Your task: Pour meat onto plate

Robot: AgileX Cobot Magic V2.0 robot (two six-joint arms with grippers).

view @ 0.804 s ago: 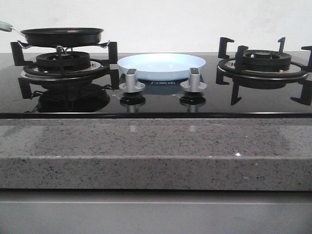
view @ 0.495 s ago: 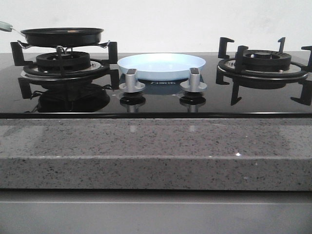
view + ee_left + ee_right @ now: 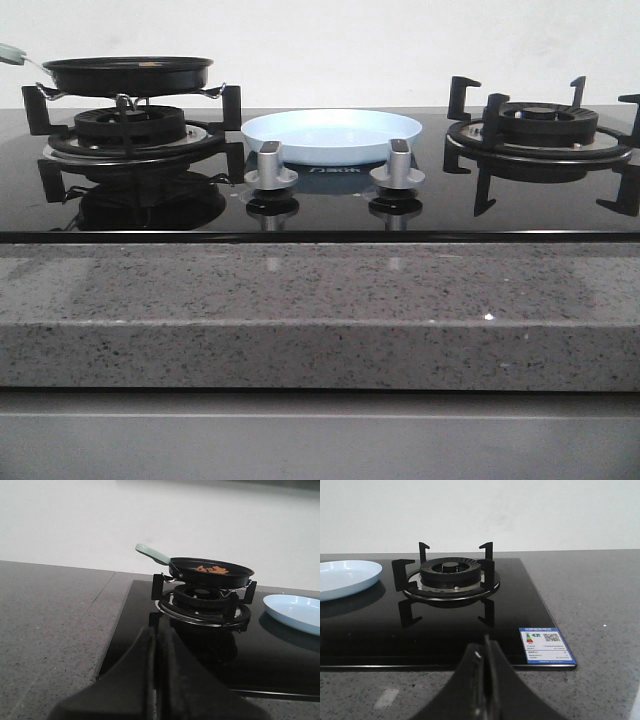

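**A:** Where is the meat?

**B:** The meat (image 3: 212,570) is a small heap of reddish-brown chunks lying in a black frying pan (image 3: 212,572). The pan sits on the left burner (image 3: 130,128) of a black glass hob (image 3: 320,205), its pale green handle (image 3: 152,554) pointing away from the plate

**A:** And the plate?

**B:** The plate (image 3: 332,135), round and pale blue-white, rests on the hob between the two burners, just behind two silver knobs (image 3: 270,165). It looks bare. The right burner (image 3: 540,130) has nothing on it. A speckled grey tabletop (image 3: 320,300) runs along the front of the hob

**A:** What are the arms doing?

**B:** Neither arm shows in the front view. In the left wrist view the left tool (image 3: 157,675) is clenched with nothing between its fingers, low over the tabletop, well apart from the pan. In the right wrist view the right tool (image 3: 485,680) is likewise clenched and grasping nothing, facing the right burner, with a printed label (image 3: 546,645) near the hob's corner

**A:** So which step is this?

**B:** I judge it the very start: nothing is gripped and no meat is poured. The next move probably calls for the left tool to release its fingers, reach the handle, close on it, lift the pan off the burner supports, carry it over the plate and tilt it gently so the chunks slide out
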